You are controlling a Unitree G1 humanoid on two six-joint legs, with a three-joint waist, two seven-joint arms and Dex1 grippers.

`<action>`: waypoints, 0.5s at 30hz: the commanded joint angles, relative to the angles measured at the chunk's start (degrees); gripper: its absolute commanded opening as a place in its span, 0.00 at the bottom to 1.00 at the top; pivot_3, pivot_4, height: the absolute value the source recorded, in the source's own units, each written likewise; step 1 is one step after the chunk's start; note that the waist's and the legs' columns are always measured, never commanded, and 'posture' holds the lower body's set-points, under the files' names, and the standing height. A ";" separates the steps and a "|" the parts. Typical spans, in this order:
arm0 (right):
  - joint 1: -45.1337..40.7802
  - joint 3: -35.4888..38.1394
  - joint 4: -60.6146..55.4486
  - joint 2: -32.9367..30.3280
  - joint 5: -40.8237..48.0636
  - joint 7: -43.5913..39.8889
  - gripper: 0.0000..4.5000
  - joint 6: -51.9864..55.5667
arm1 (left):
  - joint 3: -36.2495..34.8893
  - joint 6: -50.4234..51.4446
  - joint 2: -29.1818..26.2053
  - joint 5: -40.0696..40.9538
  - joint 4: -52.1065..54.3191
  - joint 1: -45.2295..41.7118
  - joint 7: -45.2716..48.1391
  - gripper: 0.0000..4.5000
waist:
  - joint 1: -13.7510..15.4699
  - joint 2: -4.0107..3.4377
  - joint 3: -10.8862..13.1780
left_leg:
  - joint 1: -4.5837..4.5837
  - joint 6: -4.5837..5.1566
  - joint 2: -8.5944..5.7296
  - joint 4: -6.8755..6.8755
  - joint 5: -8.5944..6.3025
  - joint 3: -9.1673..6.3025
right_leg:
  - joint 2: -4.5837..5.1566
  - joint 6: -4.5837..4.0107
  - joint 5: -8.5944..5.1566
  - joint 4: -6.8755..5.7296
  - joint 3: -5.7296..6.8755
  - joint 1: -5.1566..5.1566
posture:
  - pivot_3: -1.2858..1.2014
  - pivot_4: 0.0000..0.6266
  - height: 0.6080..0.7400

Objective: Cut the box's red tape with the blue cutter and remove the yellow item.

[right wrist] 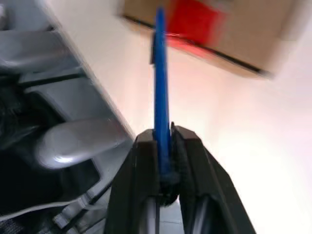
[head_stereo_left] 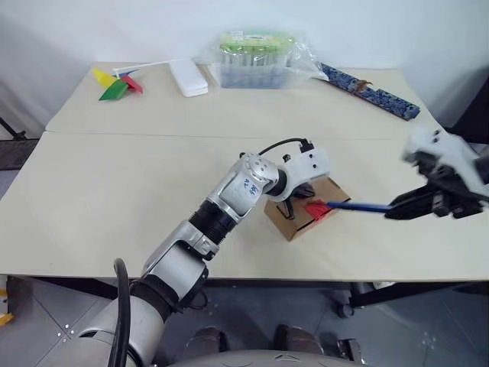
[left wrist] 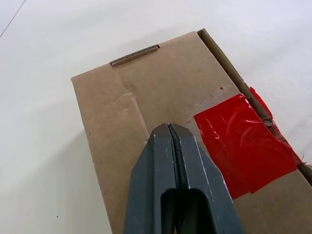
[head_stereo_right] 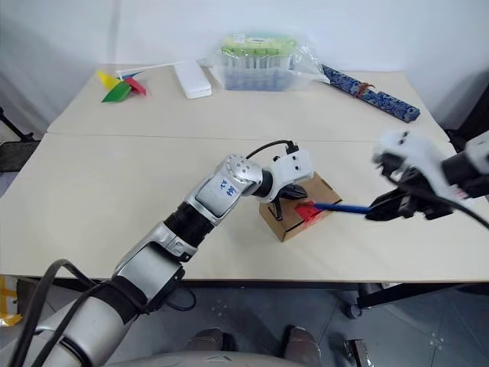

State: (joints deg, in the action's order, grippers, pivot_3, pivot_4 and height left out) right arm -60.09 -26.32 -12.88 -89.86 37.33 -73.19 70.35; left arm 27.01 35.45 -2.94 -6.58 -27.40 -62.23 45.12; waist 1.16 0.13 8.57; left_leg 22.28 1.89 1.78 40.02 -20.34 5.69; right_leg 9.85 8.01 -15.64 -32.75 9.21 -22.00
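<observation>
Beige tabletop [head_stereo_left: 114, 206] before white wall [head_stereo_left: 76, 30]

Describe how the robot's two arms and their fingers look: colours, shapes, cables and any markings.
The left arm is built of silver-grey metal segments with a black ribbed joint ring, a white wrist housing and a blue marking on one segment. A thin black cable loops over its wrist. The right arm has a white housing with black parts. The fingers of both grippers are dark, tapered wedges.
</observation>
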 commanded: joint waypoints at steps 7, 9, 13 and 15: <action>8.45 13.04 3.22 -4.09 -6.23 -2.52 0.03 -2.72 | 3.74 3.88 -3.64 -3.88 -5.62 4.32 0.40 0.00 | -0.30 -0.11 0.07 | -0.08 -0.11 0.07 0.00 0.00 0.02 | -0.04 -0.06 -0.03 -0.12 -0.07 -0.01 | 0.52 0.24 1.00; 11.15 15.69 3.78 -3.91 -6.60 -1.14 0.03 -2.75 | 3.76 3.90 -3.72 -3.90 -5.58 4.32 0.52 0.00 | -0.39 -0.12 0.07 | -0.09 -0.11 0.08 0.00 0.01 0.02 | -0.04 -0.07 -0.04 -0.13 -0.08 -0.01 | 0.52 0.24 1.00; 19.62 24.97 5.11 0.22 -7.24 6.01 0.03 -3.81 | 3.77 4.13 -3.76 -3.83 -5.61 4.14 0.78 0.00 | -0.47 -0.10 0.07 | -0.10 -0.13 0.10 0.00 0.04 0.02 | -0.04 -0.08 -0.04 -0.16 -0.07 0.00 | 0.52 0.24 1.00; 24.25 30.64 5.16 4.21 -8.22 11.05 0.03 -4.35 | 3.85 4.32 -3.91 -3.80 -5.49 4.11 1.01 0.00 | -0.61 -0.13 0.05 | -0.14 -0.13 0.10 0.01 0.05 0.03 | -0.04 -0.08 -0.04 -0.17 -0.08 0.03 | 0.52 0.24 1.00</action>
State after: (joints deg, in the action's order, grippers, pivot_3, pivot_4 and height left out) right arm -36.97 -0.67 -8.07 -87.03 30.30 -65.90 67.11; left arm 27.06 35.49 -4.20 -6.59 -27.01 -62.24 46.03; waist 0.55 0.00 8.62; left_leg 22.13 1.73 1.88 40.02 -20.26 5.71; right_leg 9.81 7.92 -15.68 -32.93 9.14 -21.96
